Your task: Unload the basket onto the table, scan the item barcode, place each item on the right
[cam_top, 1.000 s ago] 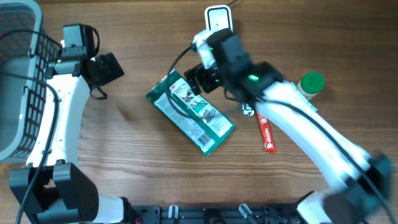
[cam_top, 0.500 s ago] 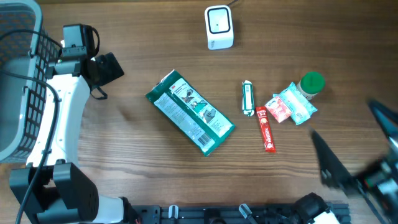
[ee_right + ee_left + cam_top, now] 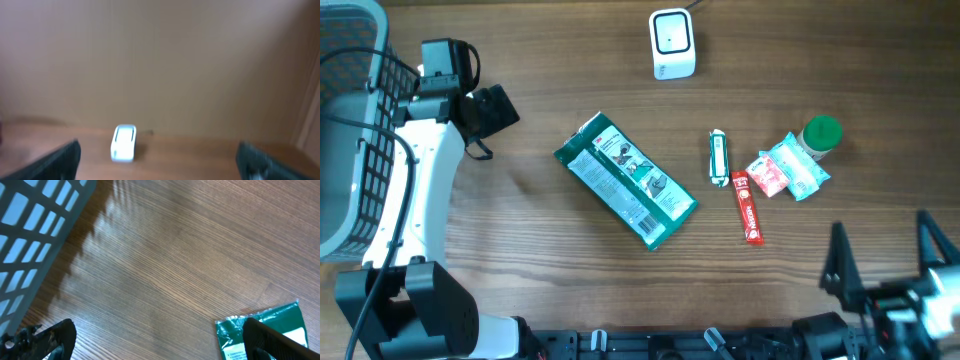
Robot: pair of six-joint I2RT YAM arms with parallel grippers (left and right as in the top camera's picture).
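A green foil package [image 3: 625,180] with a white printed label lies flat and slanted at the table's middle; its corner [image 3: 265,324] shows in the left wrist view beside my right-hand finger. The white barcode scanner [image 3: 672,43] stands at the far edge and appears small and blurred [image 3: 123,142] in the right wrist view. My left gripper [image 3: 500,108] hovers open left of the package, with only bare wood between its fingers [image 3: 160,345]. My right gripper [image 3: 885,262] is open and empty at the near right edge, facing the scanner [image 3: 160,162].
A grey mesh basket [image 3: 350,130] fills the far left, its wall [image 3: 35,230] close to my left gripper. Right of the package lie a green-white stick [image 3: 718,158], a red stick [image 3: 749,208], small sachets [image 3: 785,172] and a green-capped bottle [image 3: 820,135].
My right arm has swung away from above the green package to the table's near right edge, empty. The package and the left arm have not moved.
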